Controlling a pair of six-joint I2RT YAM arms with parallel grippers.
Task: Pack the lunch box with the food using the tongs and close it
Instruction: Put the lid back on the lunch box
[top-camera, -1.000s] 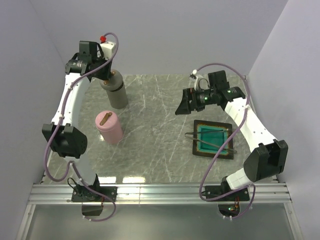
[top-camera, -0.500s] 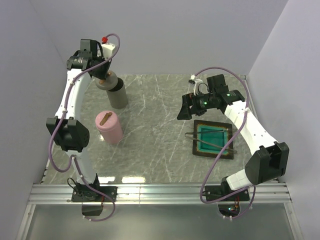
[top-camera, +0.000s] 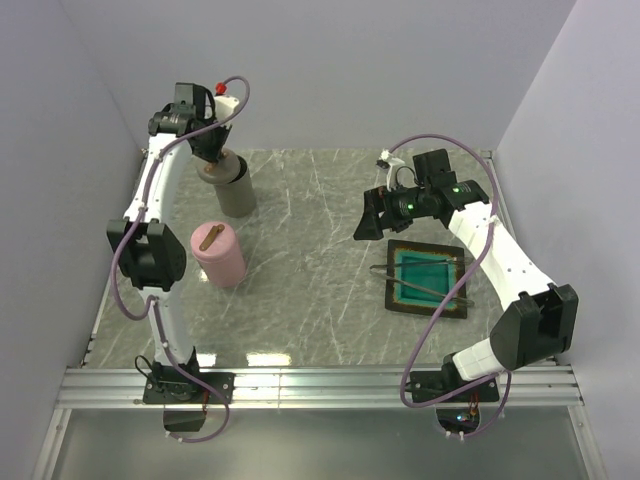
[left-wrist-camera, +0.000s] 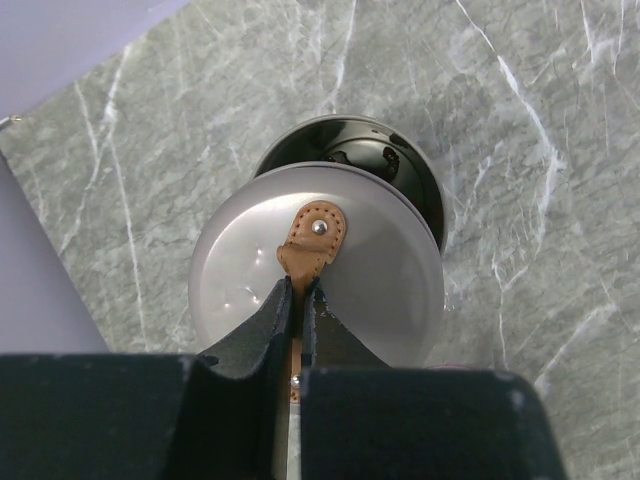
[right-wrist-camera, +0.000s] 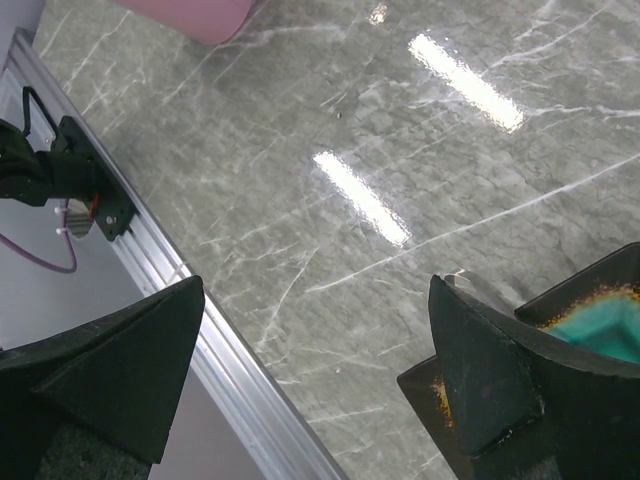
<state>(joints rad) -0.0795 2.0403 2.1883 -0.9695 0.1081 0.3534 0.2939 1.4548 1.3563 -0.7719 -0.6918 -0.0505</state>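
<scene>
Fingers (left-wrist-camera: 265, 330) of the left gripper (left-wrist-camera: 298, 290) are pressed together on the brown leather tab (left-wrist-camera: 312, 240) of the grey lid (left-wrist-camera: 380, 290). We see the lid hanging over the grey container (top-camera: 237, 195), shifted a little to one side, so a part of the dark mouth shows behind it in the left wrist view. Whether the lid touches the rim, we cannot tell, and what lies inside the container is too dark to make out.

The grey container stands upright at the far left of the table (top-camera: 310, 250). Near it, closer to the arm bases, stands a pink container (top-camera: 222, 258) with its own lid on and a brown tab on top.

The tongs (top-camera: 400, 271) lie across a dark tray (top-camera: 425, 312) with a teal inside, on the right side of the table. No gripper holds them. We can see in the top view that their arms are apart.

The right gripper (right-wrist-camera: 315, 300) hangs above the bare table just beside the far left corner of the tray, with its jaws spread wide and nothing between them.
</scene>
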